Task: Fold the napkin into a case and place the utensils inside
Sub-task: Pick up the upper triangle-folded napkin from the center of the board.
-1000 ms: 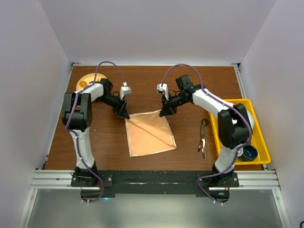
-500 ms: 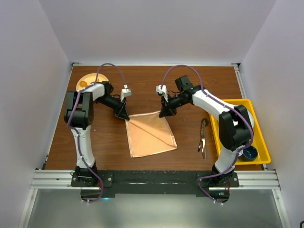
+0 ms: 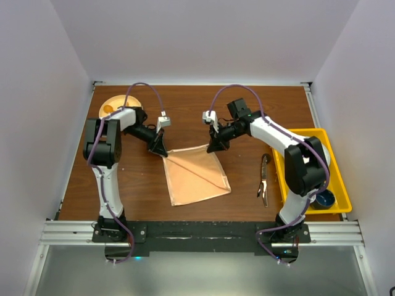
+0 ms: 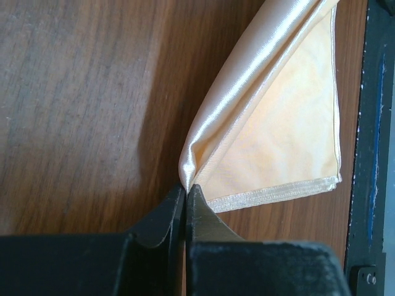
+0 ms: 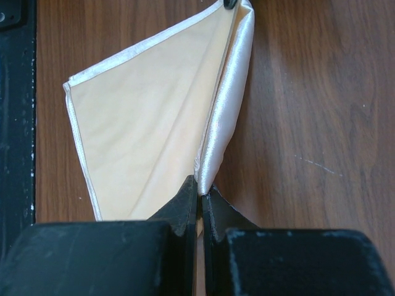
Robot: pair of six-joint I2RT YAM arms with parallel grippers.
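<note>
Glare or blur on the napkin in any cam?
Left wrist: strong glare streak along the napkin fold; left gripper near-black, little detail. Right wrist: fold blown out to white, flat cloth fine. Top external: even light, soft shadows, no glare.

Left gripper (image 4: 186, 189) jaws are pinched together on one corner of the napkin (image 4: 278, 142), right at the tips. The cloth fans up and right from the pinch: glossy folded ridge on the left, flatter panel with a stitched hem along the bottom. It lies on the wooden table (image 4: 80, 105); black rail (image 4: 378, 92) along the right edge.
</note>
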